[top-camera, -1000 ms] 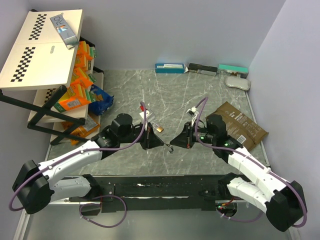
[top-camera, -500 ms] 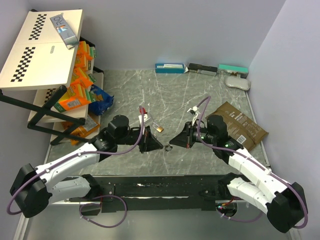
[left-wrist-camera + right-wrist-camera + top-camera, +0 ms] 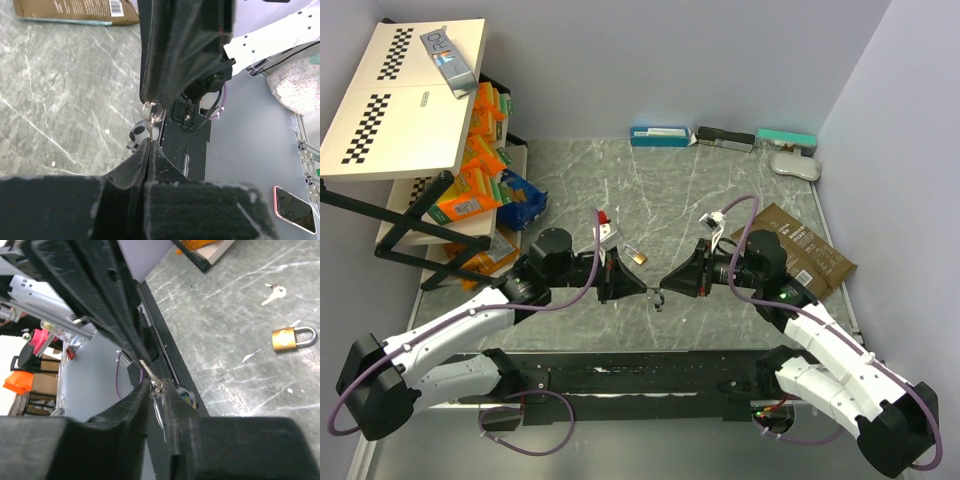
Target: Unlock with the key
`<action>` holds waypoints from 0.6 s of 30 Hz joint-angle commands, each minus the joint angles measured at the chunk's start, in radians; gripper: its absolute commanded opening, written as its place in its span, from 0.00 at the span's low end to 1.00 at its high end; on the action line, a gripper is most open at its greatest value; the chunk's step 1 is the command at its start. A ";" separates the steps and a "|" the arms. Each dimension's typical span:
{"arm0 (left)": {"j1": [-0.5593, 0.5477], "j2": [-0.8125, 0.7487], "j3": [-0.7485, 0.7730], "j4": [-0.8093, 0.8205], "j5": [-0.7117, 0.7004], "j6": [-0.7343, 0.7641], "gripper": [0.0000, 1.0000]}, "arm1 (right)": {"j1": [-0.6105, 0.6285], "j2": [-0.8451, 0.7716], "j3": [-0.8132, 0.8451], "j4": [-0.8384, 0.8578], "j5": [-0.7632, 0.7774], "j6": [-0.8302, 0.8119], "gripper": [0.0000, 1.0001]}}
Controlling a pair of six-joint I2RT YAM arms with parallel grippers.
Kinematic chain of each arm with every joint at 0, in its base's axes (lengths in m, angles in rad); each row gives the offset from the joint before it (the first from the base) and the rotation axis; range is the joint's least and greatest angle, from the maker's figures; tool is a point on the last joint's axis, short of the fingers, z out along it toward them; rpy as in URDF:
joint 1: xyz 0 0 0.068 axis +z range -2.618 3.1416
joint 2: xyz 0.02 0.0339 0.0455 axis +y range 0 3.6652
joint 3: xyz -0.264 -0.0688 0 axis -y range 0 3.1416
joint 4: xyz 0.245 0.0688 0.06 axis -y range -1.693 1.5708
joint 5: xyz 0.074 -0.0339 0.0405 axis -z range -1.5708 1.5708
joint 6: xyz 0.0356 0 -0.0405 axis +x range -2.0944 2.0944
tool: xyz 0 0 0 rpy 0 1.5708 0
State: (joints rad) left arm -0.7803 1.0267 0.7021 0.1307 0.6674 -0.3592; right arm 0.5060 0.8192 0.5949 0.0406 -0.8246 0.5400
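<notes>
A small silver key (image 3: pixel 656 296) on a ring hangs between my two grippers, above the marble table (image 3: pixel 670 190) near its front edge. My left gripper (image 3: pixel 638 286) is shut on the key's thin blade (image 3: pixel 150 140). My right gripper (image 3: pixel 668 282) faces it tip to tip and is slightly open at the key's head and ring (image 3: pixel 159 386). A small black-and-white charm (image 3: pixel 140 135) dangles from the ring. The brass padlock (image 3: pixel 638 257) lies flat on the table just behind the grippers and also shows in the right wrist view (image 3: pixel 292 337). A second loose key (image 3: pixel 273 293) lies beyond it.
A brown packet (image 3: pixel 798 252) lies at the right. A tilted shelf with orange snack packs (image 3: pixel 480 160) and a blue bag (image 3: pixel 523 200) stand at the left. Flat boxes (image 3: pixel 720 137) line the back wall. A black rail (image 3: pixel 640 375) runs along the near edge.
Both wrists have shifted slightly, the right one drawing back to the right. The fingertips stay at the key. The padlock has not moved.
</notes>
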 commanded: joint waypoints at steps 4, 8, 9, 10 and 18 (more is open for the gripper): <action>-0.001 0.059 0.036 0.015 -0.008 -0.029 0.01 | -0.001 0.044 -0.064 0.162 -0.073 -0.037 0.35; 0.001 0.088 0.025 0.020 -0.037 -0.026 0.01 | -0.001 0.104 -0.093 0.202 -0.071 -0.063 0.36; 0.000 0.090 0.023 0.021 -0.034 -0.027 0.01 | 0.000 0.115 -0.098 0.205 -0.071 -0.072 0.38; 0.000 0.096 0.023 0.020 -0.032 -0.027 0.01 | 0.000 0.127 -0.112 0.215 -0.070 -0.087 0.40; 0.000 0.108 0.014 0.020 0.001 -0.035 0.01 | 0.002 0.088 -0.161 0.249 -0.067 -0.152 0.56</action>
State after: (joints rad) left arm -0.7803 1.1297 0.7021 0.1261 0.6434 -0.3870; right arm 0.5060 0.9489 0.4416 0.2066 -0.8696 0.4477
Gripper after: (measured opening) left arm 0.015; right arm 0.557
